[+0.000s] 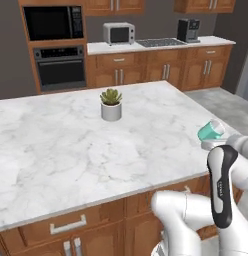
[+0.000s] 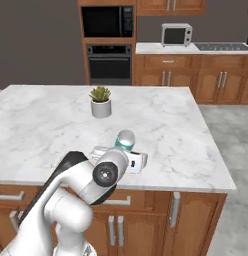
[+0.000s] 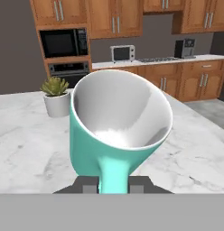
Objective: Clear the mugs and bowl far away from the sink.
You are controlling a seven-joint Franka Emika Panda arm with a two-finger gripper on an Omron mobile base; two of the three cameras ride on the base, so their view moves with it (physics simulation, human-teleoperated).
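We find the gripper clamped on the teal mug (white inside), held above the marble counter, the potted succulent at ten o'clock.

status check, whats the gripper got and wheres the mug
Gripper shut on teal mug, gripped by its handle. Mug tilted, held above the marble island counter near its edge. Potted plant farther along the counter, well apart.
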